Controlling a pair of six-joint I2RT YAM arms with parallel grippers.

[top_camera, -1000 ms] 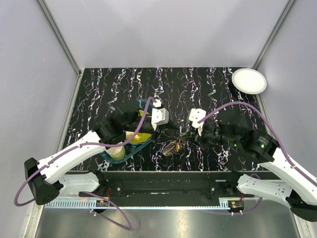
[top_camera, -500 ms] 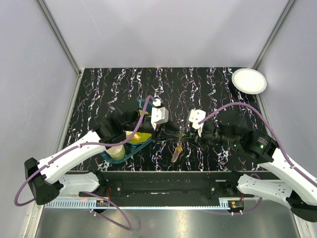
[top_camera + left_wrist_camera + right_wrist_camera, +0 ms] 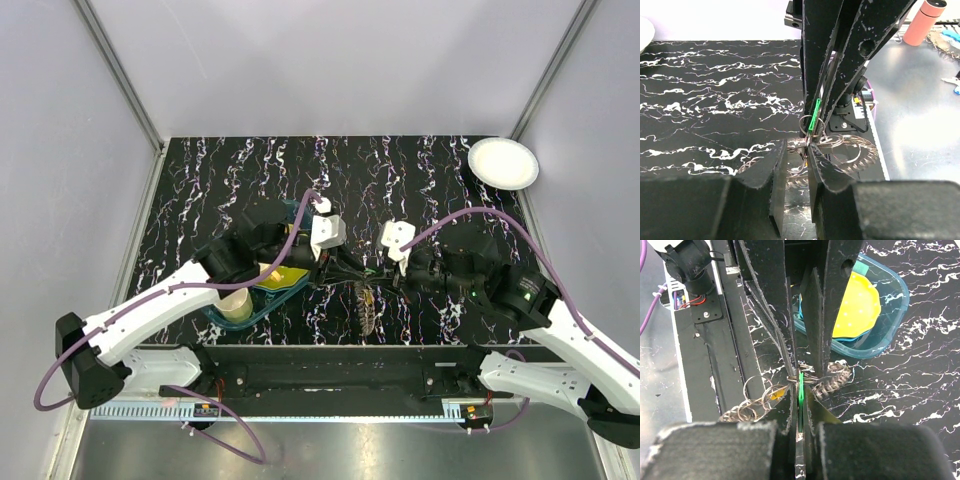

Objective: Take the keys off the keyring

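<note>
The keyring point(image 3: 366, 308), a mottled brown-and-silver chain-like loop with thin wire rings on it, hangs down between my two grippers above the table. My right gripper point(image 3: 383, 272) is shut on a flat green key point(image 3: 800, 385) at the top of the bunch. My left gripper point(image 3: 348, 268) faces it fingertip to fingertip, jaws a narrow gap apart with wire rings between them point(image 3: 796, 147). The chain loop shows right of the left jaws point(image 3: 867, 155) and right of the right jaws point(image 3: 835, 380). A small yellow tag point(image 3: 774, 396) hangs among the rings.
A teal tray point(image 3: 215, 310) holding a yellow plate point(image 3: 860, 305) and a cup point(image 3: 235, 303) sits left, under the left arm. A white plate point(image 3: 503, 162) lies at the far right corner. The black base rail point(image 3: 330, 375) runs along the near edge.
The keyring now hangs straight down between the grippers. The left gripper has closed further.
</note>
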